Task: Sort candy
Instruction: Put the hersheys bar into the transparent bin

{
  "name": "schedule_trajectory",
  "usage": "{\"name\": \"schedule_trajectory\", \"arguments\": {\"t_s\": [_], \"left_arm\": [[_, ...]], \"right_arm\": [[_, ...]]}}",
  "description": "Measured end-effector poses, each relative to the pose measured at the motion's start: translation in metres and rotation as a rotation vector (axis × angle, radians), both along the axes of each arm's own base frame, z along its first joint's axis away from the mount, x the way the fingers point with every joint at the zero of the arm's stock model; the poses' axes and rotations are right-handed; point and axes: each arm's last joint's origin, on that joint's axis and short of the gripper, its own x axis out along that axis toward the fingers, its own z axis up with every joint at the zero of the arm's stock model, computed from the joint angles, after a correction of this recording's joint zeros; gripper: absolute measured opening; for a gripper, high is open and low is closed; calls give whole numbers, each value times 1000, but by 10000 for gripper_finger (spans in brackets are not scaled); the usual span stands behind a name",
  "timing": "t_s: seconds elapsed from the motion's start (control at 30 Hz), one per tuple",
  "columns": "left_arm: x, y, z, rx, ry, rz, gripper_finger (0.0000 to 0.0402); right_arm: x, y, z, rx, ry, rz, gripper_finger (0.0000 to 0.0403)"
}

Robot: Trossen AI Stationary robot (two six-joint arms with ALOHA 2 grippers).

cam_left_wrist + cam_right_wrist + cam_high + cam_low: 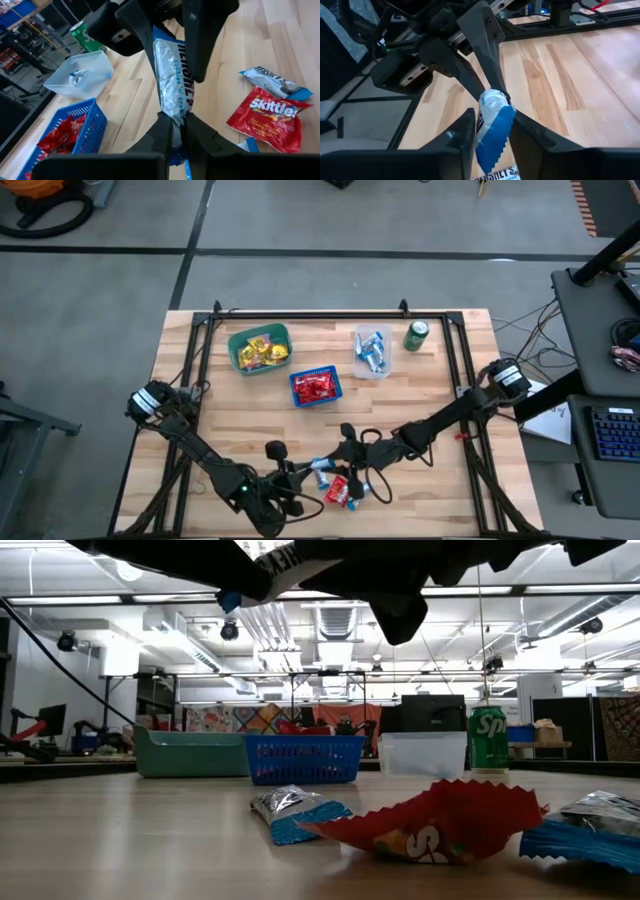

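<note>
Left gripper [175,131] is pinched on one end of a blue-and-white candy bar [172,75], held above the table's near edge, while the right gripper [492,127] straddles the other end, jaws narrowing. Risk: both pulling could tear the crinkly foil wrapper, or an early release drops it. Below lie a glossy red Skittles pack [270,117] and a flat bar [272,82].
</note>
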Motion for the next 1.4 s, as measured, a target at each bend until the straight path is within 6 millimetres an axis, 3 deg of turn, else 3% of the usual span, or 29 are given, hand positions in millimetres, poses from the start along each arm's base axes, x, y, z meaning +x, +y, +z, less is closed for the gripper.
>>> {"name": "schedule_trajectory", "arguments": {"t_s": [0.17, 0.43, 0.67, 0.9, 1.1, 1.3, 1.4], "left_arm": [[0, 0, 0, -9, -4, 4, 39], [-4, 3, 4, 17, 19, 14, 103], [-23, 18, 21, 23, 52, 74, 132], [-42, 21, 36, 76, -43, 117, 134], [-49, 17, 39, 138, -121, 142, 135], [-54, 20, 36, 184, -25, 97, 122], [-63, 24, 45, 194, 5, 76, 99]], "right_arm": [[1, 0, 0, 0, -1, 4, 29], [4, -9, 6, 38, 17, -23, 27], [0, -36, 19, -16, 219, -139, 27], [-18, -86, 54, -194, 501, -525, 30], [-38, -150, 89, -199, 740, -857, 33], [-38, -217, 81, -72, 866, -801, 37], [-37, -244, 71, -5, 890, -745, 47]]}}
